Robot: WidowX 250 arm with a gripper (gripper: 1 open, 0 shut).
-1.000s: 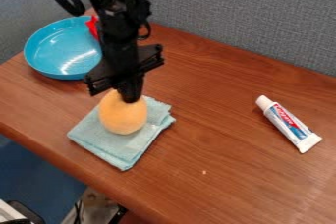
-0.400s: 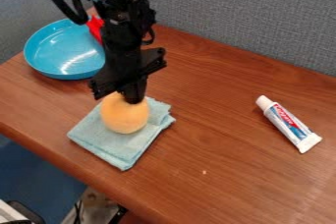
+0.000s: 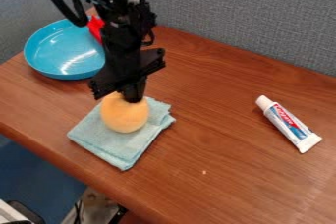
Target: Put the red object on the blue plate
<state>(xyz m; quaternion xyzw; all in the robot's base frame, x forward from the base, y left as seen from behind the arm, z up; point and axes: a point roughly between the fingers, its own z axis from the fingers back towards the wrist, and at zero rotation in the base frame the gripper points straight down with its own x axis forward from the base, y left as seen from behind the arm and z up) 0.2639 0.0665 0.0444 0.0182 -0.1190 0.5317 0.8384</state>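
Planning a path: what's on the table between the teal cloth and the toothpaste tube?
Nothing: in the camera view, only bare wooden table separates the teal cloth from the toothpaste tube.

Blue plate (image 3: 53,51): round, shallow, bright blue, raised rim, upright and empty, resting at ten o'clock on the table (image 3: 223,120). Red object (image 3: 94,25): small, largely hidden, shape indiscernible, at the plate's two o'clock rim; whether touching could not be told.

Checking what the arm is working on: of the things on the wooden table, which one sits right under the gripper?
The round orange ball-like object on the folded teal cloth, directly below the gripper; the bright blue plate and toothpaste tube lie apart.
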